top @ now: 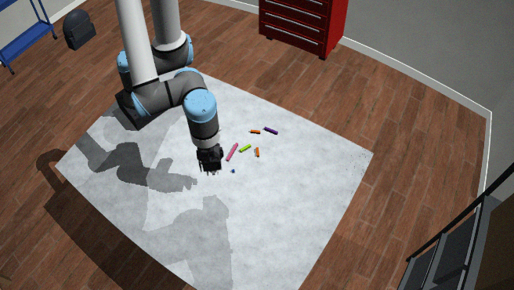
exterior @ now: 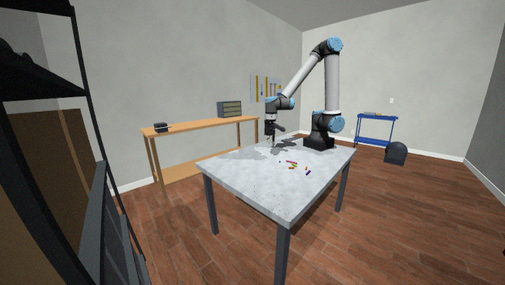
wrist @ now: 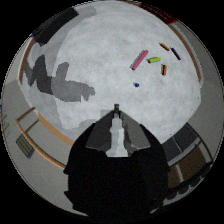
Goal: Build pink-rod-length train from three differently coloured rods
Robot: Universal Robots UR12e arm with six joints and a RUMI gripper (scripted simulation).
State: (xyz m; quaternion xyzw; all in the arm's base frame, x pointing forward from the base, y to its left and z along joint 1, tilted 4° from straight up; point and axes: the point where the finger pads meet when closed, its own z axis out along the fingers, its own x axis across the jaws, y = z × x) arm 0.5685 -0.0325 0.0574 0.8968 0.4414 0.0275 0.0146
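Grey walls, wood floor (exterior: 404, 216), red drawer cabinet (top: 302, 21).

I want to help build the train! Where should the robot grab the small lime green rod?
At its middle, from straight above, jaws across the narrow width. The lime green rod lies flat and slanted, so the gripper should turn to match. The pink rod and nearest orange rod lie apart from it, leaving room. The gripper is shut on what looks like a grey rod.

Rods cluster (top: 244, 147) right of the claw (top: 209, 169); bare tabletop (top: 274, 204) lies beyond.
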